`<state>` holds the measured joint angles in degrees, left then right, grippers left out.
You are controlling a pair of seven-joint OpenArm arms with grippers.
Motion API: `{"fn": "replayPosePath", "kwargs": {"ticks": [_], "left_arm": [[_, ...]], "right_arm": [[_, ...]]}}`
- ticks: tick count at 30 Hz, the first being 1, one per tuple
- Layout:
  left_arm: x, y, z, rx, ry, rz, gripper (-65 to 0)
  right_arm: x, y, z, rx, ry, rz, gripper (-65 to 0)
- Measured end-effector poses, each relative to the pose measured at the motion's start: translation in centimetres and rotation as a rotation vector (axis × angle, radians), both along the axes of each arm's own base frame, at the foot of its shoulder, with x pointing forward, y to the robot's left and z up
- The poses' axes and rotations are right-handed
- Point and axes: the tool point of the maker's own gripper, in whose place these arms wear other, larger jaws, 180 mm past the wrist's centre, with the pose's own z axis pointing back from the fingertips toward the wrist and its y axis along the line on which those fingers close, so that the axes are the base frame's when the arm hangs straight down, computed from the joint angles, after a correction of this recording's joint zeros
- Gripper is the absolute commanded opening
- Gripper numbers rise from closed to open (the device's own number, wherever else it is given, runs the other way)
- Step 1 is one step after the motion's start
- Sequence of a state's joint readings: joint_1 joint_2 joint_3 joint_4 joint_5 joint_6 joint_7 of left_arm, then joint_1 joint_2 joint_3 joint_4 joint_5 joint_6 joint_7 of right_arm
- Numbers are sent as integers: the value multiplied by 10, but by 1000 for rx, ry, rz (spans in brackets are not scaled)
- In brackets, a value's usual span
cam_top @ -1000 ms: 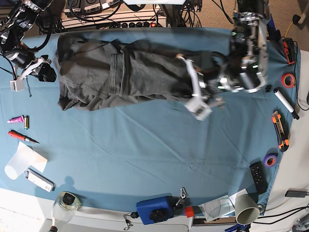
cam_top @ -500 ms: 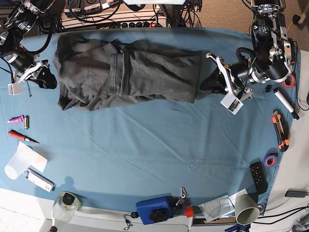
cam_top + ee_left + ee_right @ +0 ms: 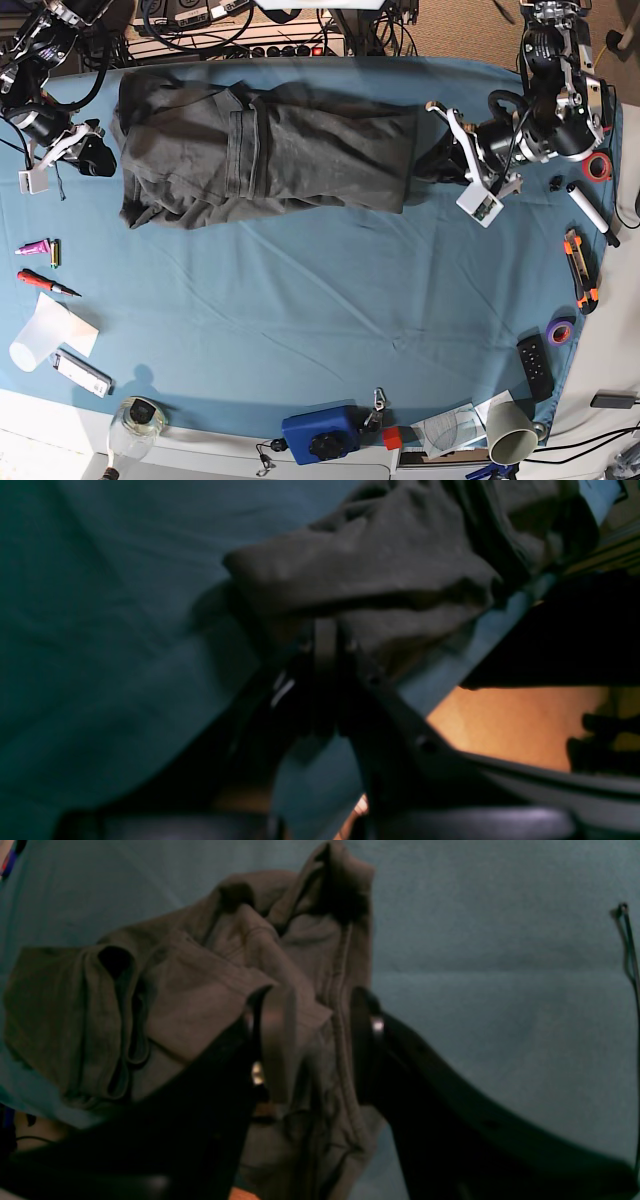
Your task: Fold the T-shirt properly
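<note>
The dark grey T-shirt [image 3: 300, 150] lies bunched lengthwise across the far part of the blue tablecloth [image 3: 330, 300]. At its right end my left gripper [image 3: 432, 165] is shut and empty above the shirt's edge. In the left wrist view the T-shirt [image 3: 400, 555] lies beyond the left gripper's [image 3: 326, 630] closed tips. My right gripper [image 3: 100, 152] is at the shirt's left end. The right wrist view shows the right gripper [image 3: 317, 1010] open, its fingers [image 3: 272, 1040] on either side of a seam of the crumpled T-shirt [image 3: 200, 980].
A pink marker [image 3: 32, 246], a red screwdriver [image 3: 45, 284] and white paper [image 3: 50, 330] lie at the left edge. A blue box [image 3: 320, 433] sits at the front. A white marker [image 3: 593, 214], an orange cutter [image 3: 580, 268], tape rolls [image 3: 598, 165], a remote [image 3: 536, 365] and a cup [image 3: 510, 432] line the right side.
My left arm moved right, from over the shirt to its right edge, and that end now lies flatter and straighter. The right gripper barely moved and stayed as open as before.
</note>
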<state>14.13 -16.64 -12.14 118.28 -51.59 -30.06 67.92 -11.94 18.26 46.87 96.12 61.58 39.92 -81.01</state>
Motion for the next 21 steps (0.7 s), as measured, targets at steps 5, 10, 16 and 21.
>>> {"fn": "replayPosePath", "kwargs": {"ticks": [5, 10, 16, 21], "left_arm": [[-16, -1, -10, 2, 42, -13, -650], [-21, -1, -13, 2, 57, -13, -650], [-22, -1, -14, 6, 62, -16, -650], [-22, -4, -11, -18, 61, -21, -650]], "right_arm": [[0, 0, 0, 1, 0, 0, -341], [2, 4, 4, 25, -23, 7, -341], [4, 1, 1, 39, -18, -4, -341], [2, -4, -29, 168, 47, -77, -341]]}}
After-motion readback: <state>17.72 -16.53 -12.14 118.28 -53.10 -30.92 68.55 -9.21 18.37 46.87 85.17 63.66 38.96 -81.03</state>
